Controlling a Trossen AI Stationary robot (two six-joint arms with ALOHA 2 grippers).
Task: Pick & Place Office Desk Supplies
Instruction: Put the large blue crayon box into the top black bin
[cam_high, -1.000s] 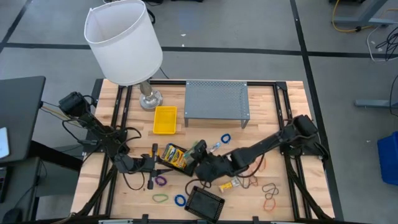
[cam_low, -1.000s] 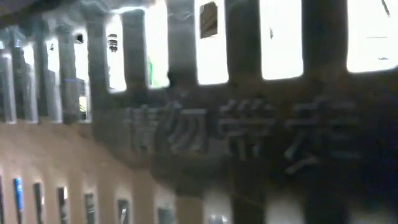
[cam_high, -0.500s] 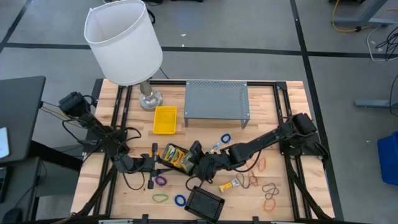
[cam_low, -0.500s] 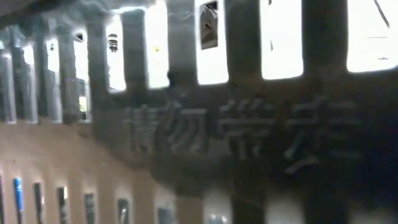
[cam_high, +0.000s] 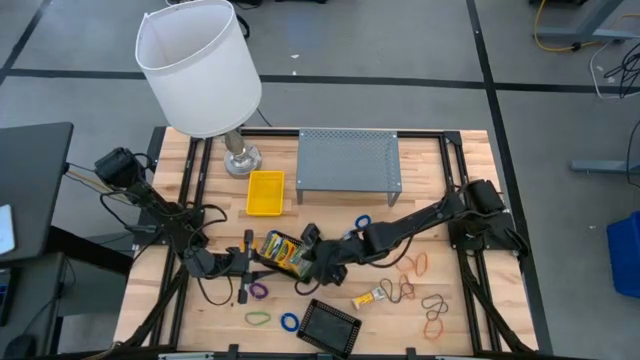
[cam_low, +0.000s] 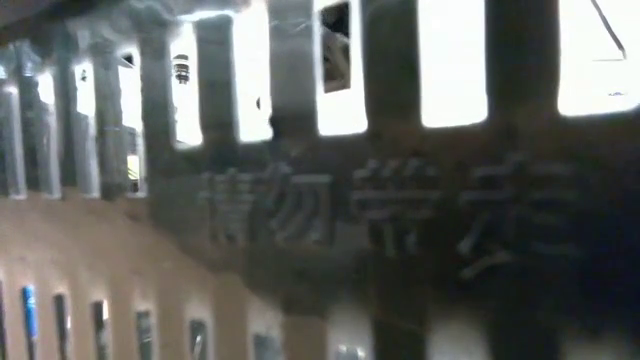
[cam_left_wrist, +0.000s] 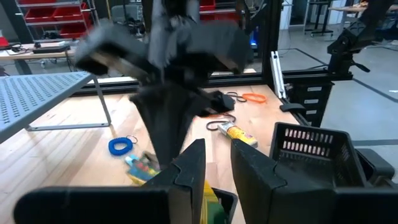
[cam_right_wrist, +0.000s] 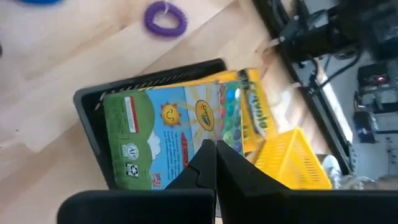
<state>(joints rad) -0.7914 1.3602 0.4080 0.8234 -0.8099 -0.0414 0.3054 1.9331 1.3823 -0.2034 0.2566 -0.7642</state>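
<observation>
Two arms reach in over the wooden table (cam_high: 200, 180) and meet near its middle, toward the front edge. We see the left gripper (cam_high: 258, 258) well above the table, its fingers (cam_left_wrist: 189, 171) partly open and empty by the near end of the crayon box (cam_high: 283, 252) — the yellow-green carton lies flat, partly on a black tray (cam_right_wrist: 93, 118) that shows beneath it in the right wrist view. The right gripper (cam_high: 312, 238) sits at the box's other end with its fingers (cam_right_wrist: 214, 163) pressed together and empty, their tips just above the printed face of the carton; we cannot tell whether they touch it.

A second, smaller crayon box (cam_high: 368, 296) lies nearer the front edge, just beside a dark tangle of rubber bands (cam_high: 402, 290). More loose bands are spread along the front half of the table: a purple band (cam_high: 259, 290), a green band (cam_high: 259, 318) and a blue band (cam_high: 290, 322) toward the front-left, another blue loop (cam_high: 363, 221) near the middle, and orange bands (cam_high: 434, 322) toward the front-right corner. A black mesh basket (cam_high: 328, 326) stands at the front edge, between the blue band and the small box.

Toward the back edge we find a yellow bin (cam_high: 265, 193), a grey perforated shelf (cam_high: 348, 160) and — at the back-left corner — a lamp (cam_high: 198, 65) with a white shade. The low view shows nothing we can make out.
</observation>
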